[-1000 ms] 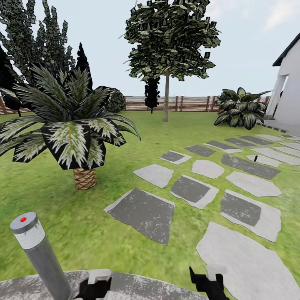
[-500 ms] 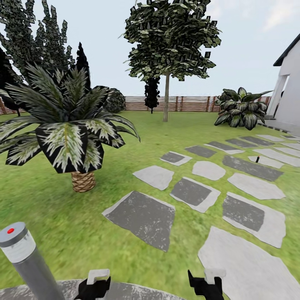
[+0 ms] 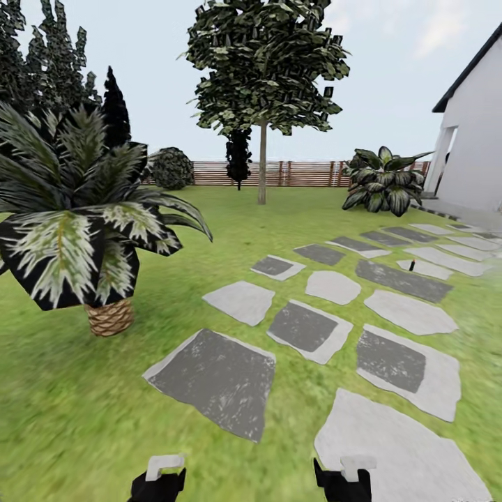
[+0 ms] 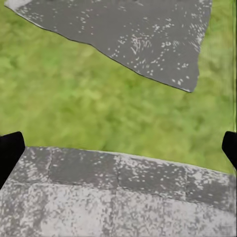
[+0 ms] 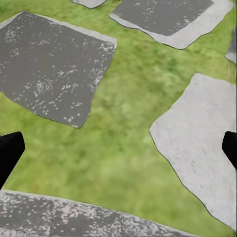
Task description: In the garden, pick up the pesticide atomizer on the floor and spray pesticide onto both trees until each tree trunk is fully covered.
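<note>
Pesticide atomizer (image 3: 412, 265) stands far ahead — right gripper (image 5: 118, 148) spread wide, holding nothing.

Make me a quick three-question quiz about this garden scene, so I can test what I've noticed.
1. True or false: the left gripper and the right gripper are both open and empty.
2. Where is the atomizer? A: among the slabs. B: under the palm. C: against the fence.
3. Fill in: behind the tall tree's trunk runs a wooden ____.

Key: 1 true; 2 A; 3 fence.
</note>
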`<state>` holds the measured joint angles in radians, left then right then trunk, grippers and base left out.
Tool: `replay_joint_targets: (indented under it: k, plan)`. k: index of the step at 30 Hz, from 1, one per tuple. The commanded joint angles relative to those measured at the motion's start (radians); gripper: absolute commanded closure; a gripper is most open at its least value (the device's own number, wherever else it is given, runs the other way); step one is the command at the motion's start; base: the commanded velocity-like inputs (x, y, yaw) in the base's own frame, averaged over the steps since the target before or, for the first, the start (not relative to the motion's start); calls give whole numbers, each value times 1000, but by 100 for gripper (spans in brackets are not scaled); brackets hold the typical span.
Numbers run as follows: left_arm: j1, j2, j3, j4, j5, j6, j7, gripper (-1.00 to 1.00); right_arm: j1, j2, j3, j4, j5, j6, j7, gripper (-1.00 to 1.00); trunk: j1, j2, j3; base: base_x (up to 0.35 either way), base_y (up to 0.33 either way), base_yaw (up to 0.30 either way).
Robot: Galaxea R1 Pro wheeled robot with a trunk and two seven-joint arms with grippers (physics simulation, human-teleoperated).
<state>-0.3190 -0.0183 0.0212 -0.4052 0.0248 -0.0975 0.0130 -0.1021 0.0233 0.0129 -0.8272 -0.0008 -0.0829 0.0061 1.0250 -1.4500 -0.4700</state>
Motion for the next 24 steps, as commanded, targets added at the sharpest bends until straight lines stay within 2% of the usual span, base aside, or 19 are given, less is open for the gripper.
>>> replay_joint_targets:
  k: [1,11,15,24]
  plan:
    - [0,-1,0,0,0,0,-3,-100,0,0,0,0,0,0,0,-100,0,0,0,282,-197,-286]
    - [0,-3,0,1,0,-1,-11,-100,0,0,-1,15,1,0,0,-100,0,0,0,294,-173,-295]
    - [0,-1,2,1,1,-1,-9,-100,-1,1,-2,47,1,0,0,-100,0,0,0,329,-102,-296]
    - [0,2,2,2,1,-1,1,-100,-1,1,-3,52,1,-1,0,-100,0,0,0,335,-86,-296]
